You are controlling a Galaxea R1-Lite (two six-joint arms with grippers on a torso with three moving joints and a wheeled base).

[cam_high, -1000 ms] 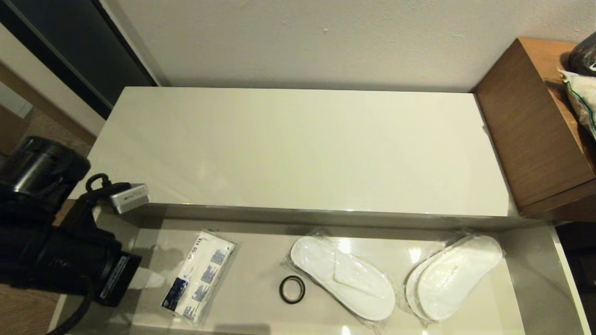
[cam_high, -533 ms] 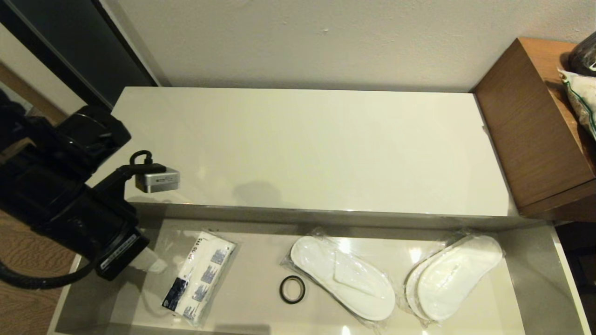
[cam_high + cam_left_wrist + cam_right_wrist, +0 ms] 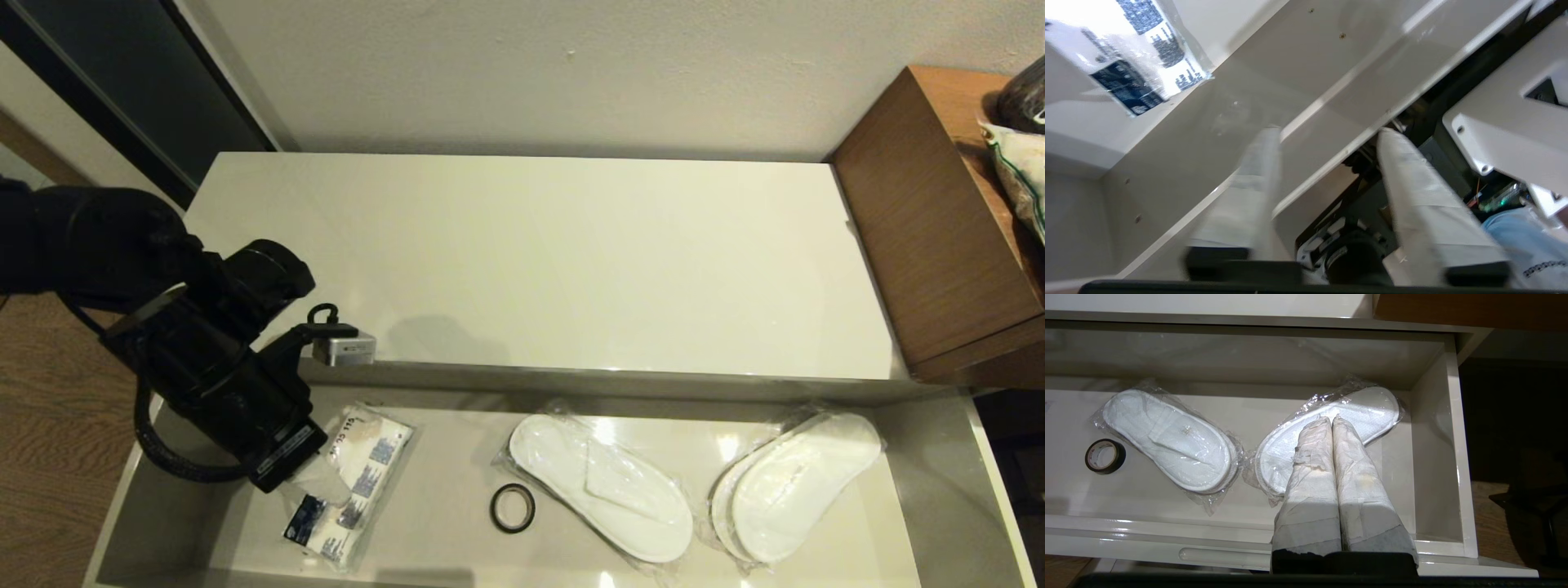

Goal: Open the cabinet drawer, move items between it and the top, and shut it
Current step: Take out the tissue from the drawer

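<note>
Cream-beige and glossy, the top (image 3: pixel 522 261) of the low cabinet lies bare before you, with the cabinet drawer (image 3: pixel 939 457) pulled out beneath its near edge. Compare the earlier head views: the left arm, which stood outside the drawer's left end, has swung in and now reaches over the drawer's left part, and its left end effector (image 3: pixel 314 482) sits just above the tissue packet (image 3: pixel 351 490). In the left wrist view you see its fingers (image 3: pixel 1257 171) spread apart, with nothing between them, where the packet (image 3: pixel 1126 61) shows off to one side. Nothing in the drawer has shifted.

The packet's long axis runs diagonally, from the near left toward the far right. Right of it lies a small black tape roll (image 3: pixel 512 508). The left pair of slippers (image 3: pixel 600 486), sealed in clear plastic, points from far left to near right; the right pair (image 3: pixel 796 486) slants the opposite way, so the two bags nearly meet at their near ends.

The right end effector (image 3: pixel 1332 420) hangs parked short of the right pair, its fingers pressed together. A brown wooden unit (image 3: pixel 931 220) adjoins the cabinet's right end.
</note>
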